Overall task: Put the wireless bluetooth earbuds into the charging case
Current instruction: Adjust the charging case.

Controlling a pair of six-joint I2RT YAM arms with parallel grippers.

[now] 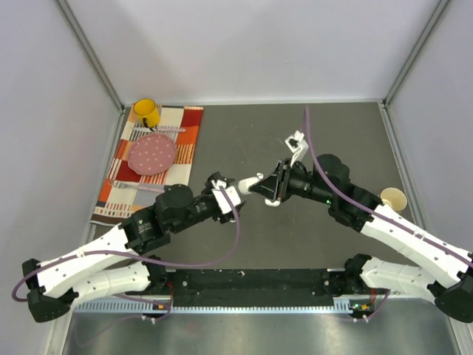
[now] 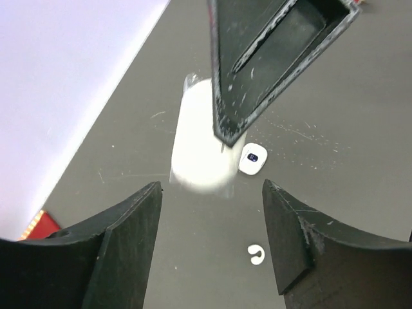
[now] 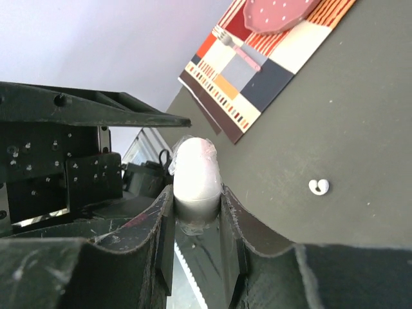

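My right gripper is shut on a closed white oval charging case and holds it above the table; the case also shows in the left wrist view. My left gripper is open and empty, its tips facing the case from close by. A tiny white comma-shaped earbud lies on the grey table below the left fingers, and also shows in the right wrist view. A small white piece with a dark spot lies beside the case. A white camera bracket sits behind the right gripper.
A striped placemat at the left holds a pink plate, a yellow mug and cutlery. A paper cup stands at the right edge. White walls enclose the table on three sides.
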